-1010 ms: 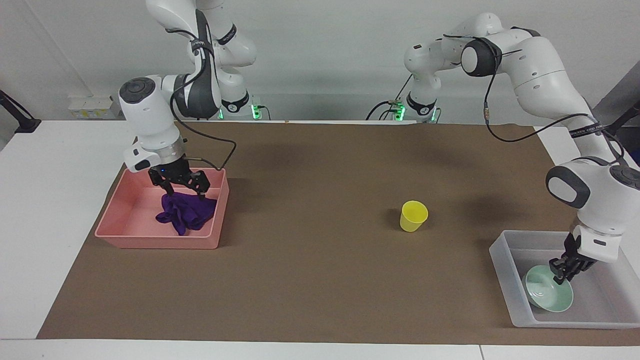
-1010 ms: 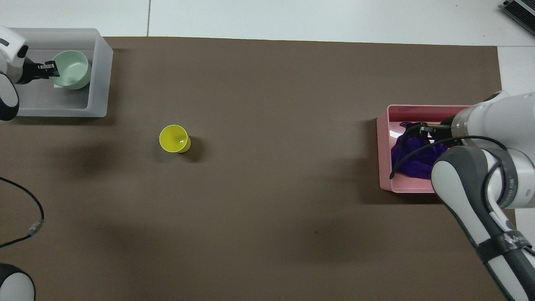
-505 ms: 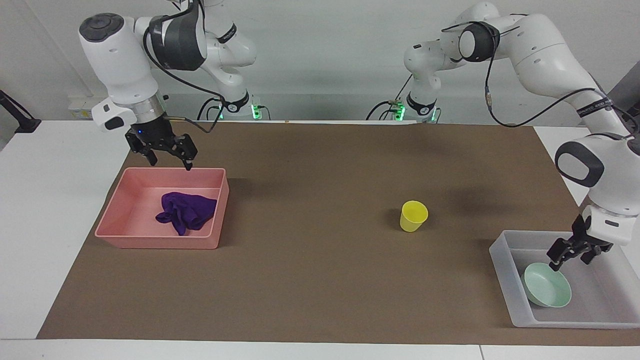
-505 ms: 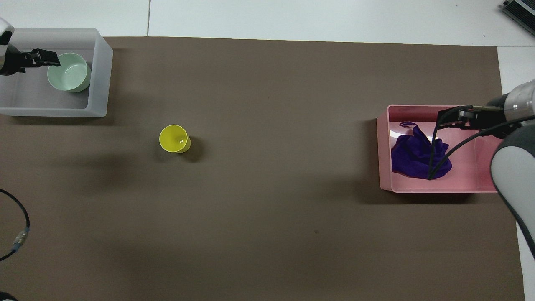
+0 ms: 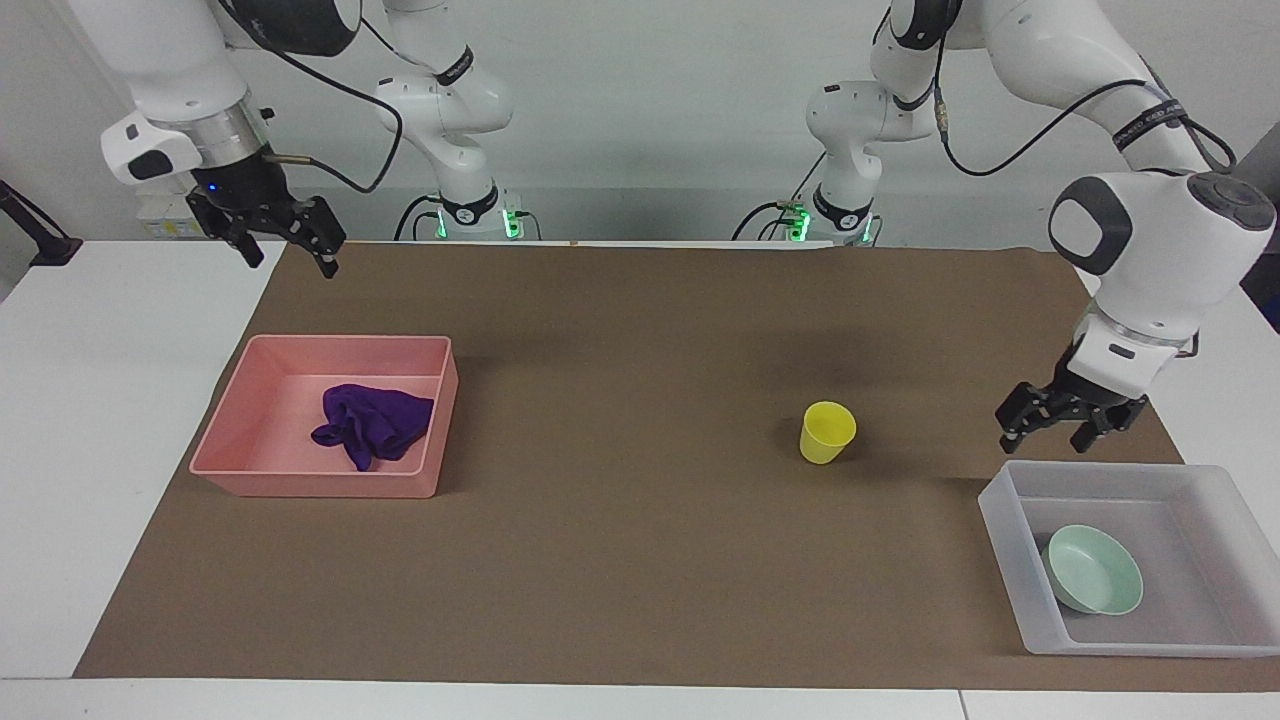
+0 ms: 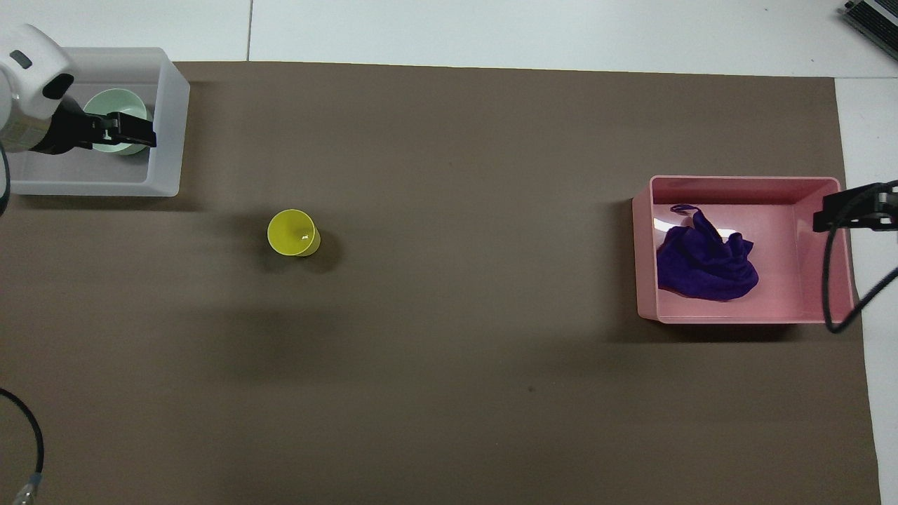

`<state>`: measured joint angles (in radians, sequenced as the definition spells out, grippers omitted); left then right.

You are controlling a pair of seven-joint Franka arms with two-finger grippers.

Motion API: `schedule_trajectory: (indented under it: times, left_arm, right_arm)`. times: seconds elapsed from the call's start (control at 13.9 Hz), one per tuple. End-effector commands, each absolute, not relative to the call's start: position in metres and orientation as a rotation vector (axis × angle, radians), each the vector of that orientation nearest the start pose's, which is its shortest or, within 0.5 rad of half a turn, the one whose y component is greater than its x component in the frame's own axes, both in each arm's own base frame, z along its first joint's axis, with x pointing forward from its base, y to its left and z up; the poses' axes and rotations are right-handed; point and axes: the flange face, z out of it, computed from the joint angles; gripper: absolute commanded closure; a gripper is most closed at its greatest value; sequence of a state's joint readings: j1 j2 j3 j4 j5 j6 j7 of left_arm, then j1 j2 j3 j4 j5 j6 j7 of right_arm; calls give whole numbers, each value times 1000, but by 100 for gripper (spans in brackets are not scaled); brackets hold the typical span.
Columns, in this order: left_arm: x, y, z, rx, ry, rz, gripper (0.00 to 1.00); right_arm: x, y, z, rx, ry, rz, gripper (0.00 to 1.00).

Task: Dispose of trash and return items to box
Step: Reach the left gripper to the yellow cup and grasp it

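The purple rag (image 5: 372,422) lies crumpled in the pink bin (image 5: 300,485); it also shows in the overhead view (image 6: 705,263). The mint-green bowl (image 5: 1095,583) sits in the translucent box (image 5: 1000,520). The yellow cup (image 5: 827,432) stands upright on the brown mat, nearer the box than the bin. My right gripper (image 5: 290,260) is open and empty, raised high over the bin. My left gripper (image 5: 1047,438) is open and empty, raised over the box's wall nearest the robots. From overhead the left gripper (image 6: 144,132) partly covers the bowl (image 6: 116,105).
A brown mat (image 5: 620,560) covers most of the white table. The pink bin (image 6: 736,184) is at the right arm's end and the box (image 6: 168,126) at the left arm's end. The cup (image 6: 292,232) stands alone between them.
The right gripper let go of the rag in the bin and rose almost straight up. The left gripper let go of the bowl in the box and rose.
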<state>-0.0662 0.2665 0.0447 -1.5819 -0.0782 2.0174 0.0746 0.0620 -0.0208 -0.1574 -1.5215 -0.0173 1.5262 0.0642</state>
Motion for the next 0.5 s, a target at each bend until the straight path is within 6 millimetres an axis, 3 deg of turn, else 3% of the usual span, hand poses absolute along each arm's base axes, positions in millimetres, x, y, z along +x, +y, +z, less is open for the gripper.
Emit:
schedule_trajectory:
  times: [0.0,0.22,0.43]
  left_arm:
    - [635,-60,501,-3177,210,-162,0]
    - [615,-106,484,-3178,288,-101,0]
    - [592,-125,447,-3184,260,-232,0]
  right_arm:
    - [533,-57,669,-3152,212,-16,0]
    - [523,-52,655,-3146,195,21,0]
    - [520,-48,647,-3157,147,12,0]
